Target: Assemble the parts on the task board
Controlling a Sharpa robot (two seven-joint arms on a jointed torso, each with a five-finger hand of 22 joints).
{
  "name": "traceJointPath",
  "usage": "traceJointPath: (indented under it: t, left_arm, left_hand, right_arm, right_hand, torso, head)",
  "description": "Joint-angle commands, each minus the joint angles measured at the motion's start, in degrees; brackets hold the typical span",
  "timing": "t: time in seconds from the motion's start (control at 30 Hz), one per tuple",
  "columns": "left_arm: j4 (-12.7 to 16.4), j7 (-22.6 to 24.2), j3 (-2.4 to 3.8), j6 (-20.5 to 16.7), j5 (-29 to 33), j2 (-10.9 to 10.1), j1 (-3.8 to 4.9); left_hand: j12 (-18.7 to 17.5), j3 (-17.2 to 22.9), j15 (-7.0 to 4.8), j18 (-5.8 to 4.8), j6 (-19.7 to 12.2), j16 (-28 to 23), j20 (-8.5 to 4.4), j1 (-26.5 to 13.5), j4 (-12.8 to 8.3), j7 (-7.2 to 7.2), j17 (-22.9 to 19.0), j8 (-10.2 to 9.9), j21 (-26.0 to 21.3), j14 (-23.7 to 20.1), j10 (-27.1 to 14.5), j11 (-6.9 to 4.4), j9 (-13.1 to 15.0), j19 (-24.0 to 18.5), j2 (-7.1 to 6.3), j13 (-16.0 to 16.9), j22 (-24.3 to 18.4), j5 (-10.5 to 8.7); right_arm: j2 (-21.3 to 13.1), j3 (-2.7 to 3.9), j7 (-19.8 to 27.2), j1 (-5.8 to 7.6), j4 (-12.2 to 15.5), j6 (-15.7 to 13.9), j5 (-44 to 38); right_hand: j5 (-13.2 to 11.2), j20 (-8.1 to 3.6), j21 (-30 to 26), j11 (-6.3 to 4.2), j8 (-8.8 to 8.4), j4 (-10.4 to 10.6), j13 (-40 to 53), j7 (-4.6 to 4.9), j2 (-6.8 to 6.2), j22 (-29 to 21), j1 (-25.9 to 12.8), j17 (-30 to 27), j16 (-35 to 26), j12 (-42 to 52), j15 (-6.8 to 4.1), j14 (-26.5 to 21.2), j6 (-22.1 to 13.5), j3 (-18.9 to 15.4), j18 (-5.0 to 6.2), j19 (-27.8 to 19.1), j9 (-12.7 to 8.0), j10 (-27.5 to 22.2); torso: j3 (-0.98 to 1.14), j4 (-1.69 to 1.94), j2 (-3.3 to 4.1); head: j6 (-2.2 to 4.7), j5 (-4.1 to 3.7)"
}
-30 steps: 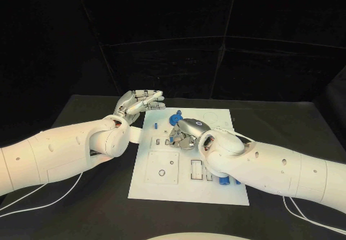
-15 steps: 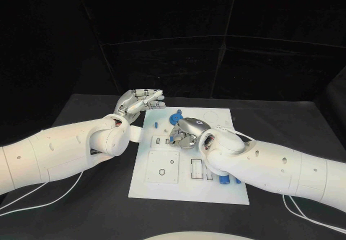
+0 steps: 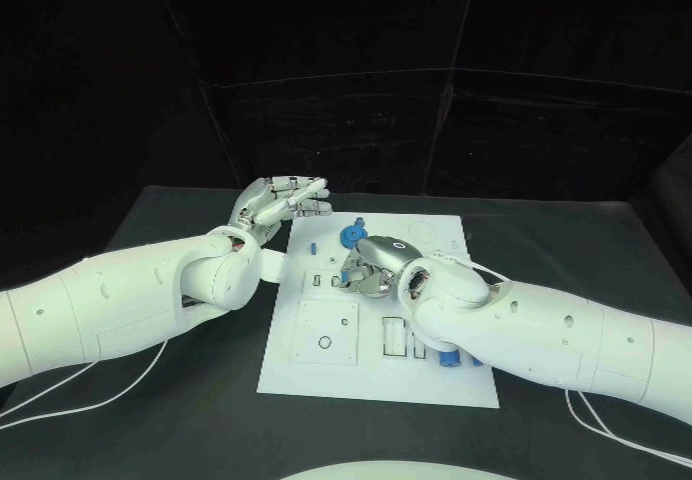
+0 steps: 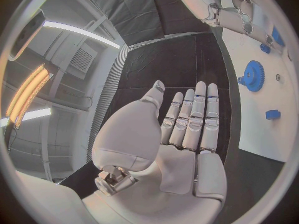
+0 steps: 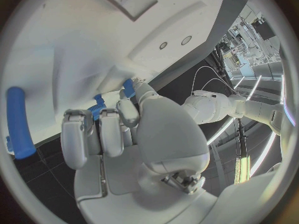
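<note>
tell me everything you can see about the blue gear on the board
The blue gear is a round, toothed wheel, plastic by its look, with a raised hub at its centre. It lies flat near the far edge of the white task board, clearest in the left wrist view. The left hand hovers beside the board with fingers straight, holding nothing and apart from the gear. The right hand works just nearer the robot; contact with the gear cannot be told.

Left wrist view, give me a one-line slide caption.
Open left robot hand held flat beside the white task board, where a blue gear sits.
</note>
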Motion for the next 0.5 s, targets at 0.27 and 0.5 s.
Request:
traceJointPath:
  t: [0.27,0.5]
  left_arm:
    - [-0.1,0.5,0.06,0.4,0.1,0.1,0.09]
    - [-0.1,0.5,0.06,0.4,0.1,0.2,0.09]
  left_hand:
    - [-0.4,0.1,0.01,0.74,0.4,-0.3,0.00,0.5,-0.4,1.26,0.1,-0.3,-0.2,0.4,0.5,-0.03,0.0,0.6,0.15,-0.1,-0.1,0.28]
    - [-0.4,0.1,0.01,0.74,0.3,-0.3,0.00,0.5,-0.4,1.27,0.1,-0.4,-0.2,0.4,0.5,-0.02,0.0,0.6,0.15,-0.1,-0.1,0.28]
  right_arm:
    - [0.1,-0.13,-1.4,-0.24,-0.3,0.0,-0.2]
    - [0.2,-0.13,-1.6,-0.27,-0.3,-0.5,-0.2]
  right_hand:
    - [-0.2,0.40,-0.5,0.41,-0.59,0.5,-0.5,0.16,-0.93,9.5,-0.5,-0.2,-0.5,-0.7,0.47,3.0,-1.3,0.0,-0.31,1.3,-0.1,-0.8]
    - [-0.4,0.57,-0.5,0.56,-0.61,0.9,-0.5,0.26,-1.46,9.4,-1.3,-0.2,-0.6,-0.7,0.62,3.0,-1.7,-0.2,-0.29,1.3,0.0,-0.8]
  torso:
    - [0.01,-0.03,0.02]
    - [0.03,-0.06,0.01]
  head:
    - [-0.18,0.14]
    - [-0.31,0.16]
